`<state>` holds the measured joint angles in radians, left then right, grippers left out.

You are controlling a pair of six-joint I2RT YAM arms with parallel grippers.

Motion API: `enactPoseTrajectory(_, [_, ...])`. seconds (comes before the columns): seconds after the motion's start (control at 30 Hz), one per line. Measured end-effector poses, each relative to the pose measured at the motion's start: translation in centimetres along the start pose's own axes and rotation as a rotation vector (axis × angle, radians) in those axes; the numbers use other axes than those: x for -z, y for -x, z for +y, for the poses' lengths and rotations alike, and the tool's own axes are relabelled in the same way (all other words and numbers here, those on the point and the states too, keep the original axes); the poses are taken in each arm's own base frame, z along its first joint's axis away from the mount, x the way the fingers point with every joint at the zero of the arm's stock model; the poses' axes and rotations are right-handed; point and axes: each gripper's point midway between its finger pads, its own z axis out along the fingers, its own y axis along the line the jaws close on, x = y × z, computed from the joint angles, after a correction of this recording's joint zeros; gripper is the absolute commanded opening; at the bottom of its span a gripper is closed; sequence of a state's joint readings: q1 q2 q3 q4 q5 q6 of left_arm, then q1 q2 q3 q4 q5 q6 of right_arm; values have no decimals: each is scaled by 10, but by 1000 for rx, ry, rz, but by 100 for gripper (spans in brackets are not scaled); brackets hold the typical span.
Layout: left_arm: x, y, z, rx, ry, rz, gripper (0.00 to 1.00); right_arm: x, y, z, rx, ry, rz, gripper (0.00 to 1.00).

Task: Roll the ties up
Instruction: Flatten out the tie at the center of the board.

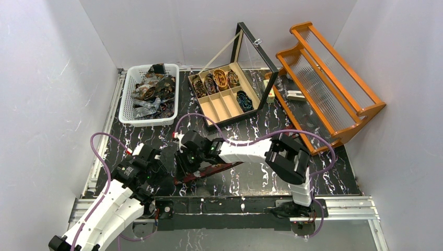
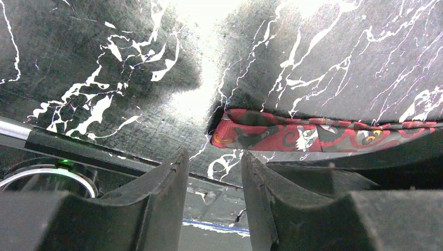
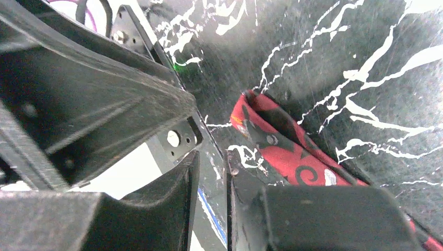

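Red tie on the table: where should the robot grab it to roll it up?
Probably its loose end, beside the left gripper. The red tie lies folded lengthwise and straight on the table, so that end is the place to start the roll. Come down from above, pinching across its narrow width; from the side the gripper would likely just push it.

black tabletop (image 1: 251, 178) with white marble veining, enclosed by white walls (image 1: 52, 78). at 11 o'clock, white slatted plastic basket (image 1: 125, 107); at 12 o'clock, black box (image 1: 215, 108) with tan dividers, its glass lid (image 1: 256, 52) raised. at 2 o'clock, orange wooden rack (image 1: 334, 83), with a small white object (image 1: 295, 95) just beside it.
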<state>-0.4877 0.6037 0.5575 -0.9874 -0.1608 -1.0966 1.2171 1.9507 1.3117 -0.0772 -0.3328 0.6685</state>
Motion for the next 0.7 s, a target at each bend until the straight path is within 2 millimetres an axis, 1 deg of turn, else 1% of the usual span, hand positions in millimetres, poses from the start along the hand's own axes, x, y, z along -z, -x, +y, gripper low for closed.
enactPoseTrajectory(0.07, [0,0,0,0,1,0,40,2,8,5,6,16,-27,31])
enactPoseTrajectory(0.17, [0,0,0,0,2,0,40,-1,7,0,-5,10,-22,30])
enactPoseTrajectory(0.43, [0,1,1,0,5,-6,40,-34,-7,-26,-47,-33,51,30])
enactPoseTrajectory(0.6, [0,1,1,0,5,-6,40,-39,6,-22,-31,-36,40,32])
enactPoseTrajectory(0.7, [0,1,1,-1,6,-7,40,-38,6,-23,-24,-41,45,34])
